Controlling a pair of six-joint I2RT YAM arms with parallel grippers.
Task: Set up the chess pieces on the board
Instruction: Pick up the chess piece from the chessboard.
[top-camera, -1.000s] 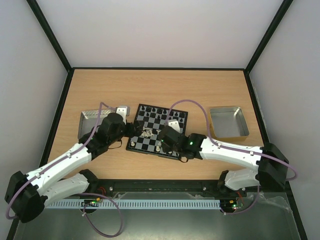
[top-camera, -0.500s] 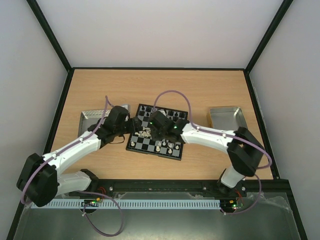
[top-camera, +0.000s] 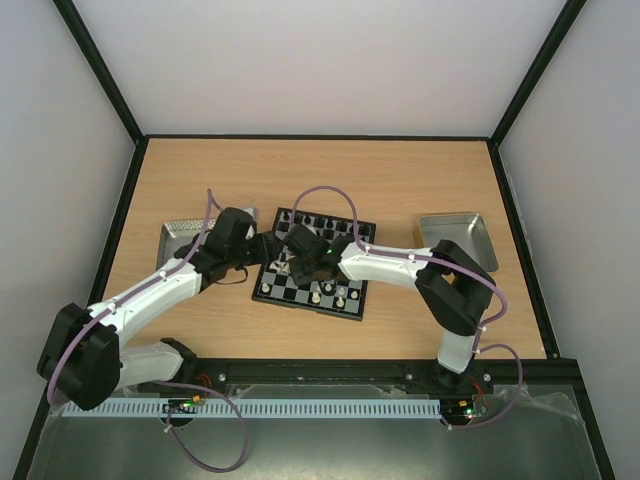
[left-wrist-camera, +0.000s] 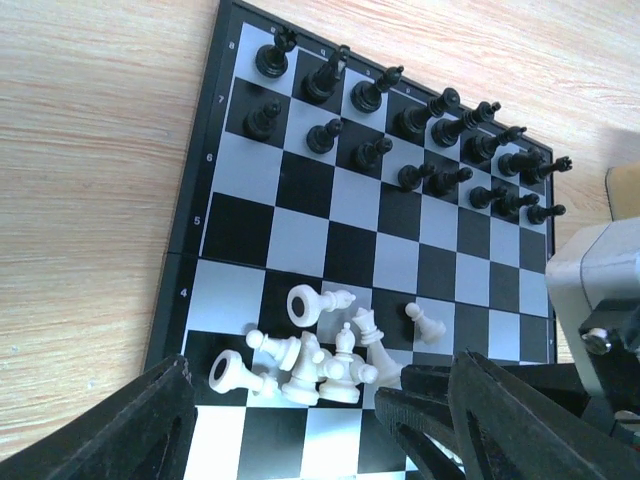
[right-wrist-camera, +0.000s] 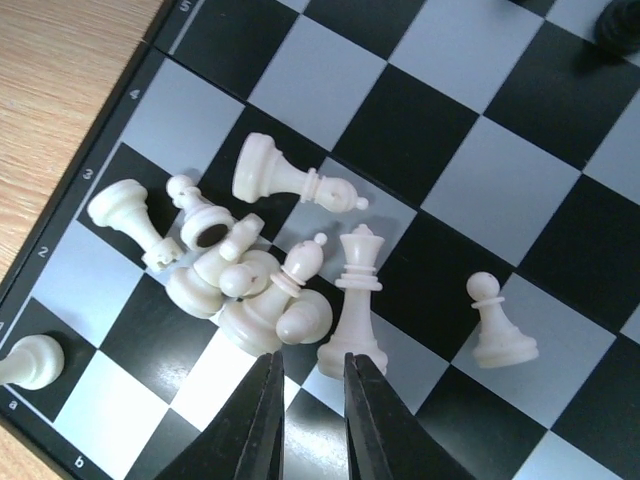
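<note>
Right hand (right-wrist-camera: 310, 368) has swung left over toppled white pieces (right-wrist-camera: 245, 295).

Cream pieces (right-wrist-camera: 270, 290) just ahead of the right pincer (right-wrist-camera: 311, 375): smooth plastic, glossy highlights. Black pieces (left-wrist-camera: 415, 120) further out: same gloss. Board (right-wrist-camera: 410, 130) under the pincer: smooth, satin sheen. Its fingers (right-wrist-camera: 255, 420): matt black plastic. Table (right-wrist-camera: 60, 50) off to the pincer's side: matt wood grain (solid or laminate, can't tell).

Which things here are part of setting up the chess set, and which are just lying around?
Job: board; white pieces, heaped on it; black pieces, in two rows.
Lying about: left tray; right tray.
</note>
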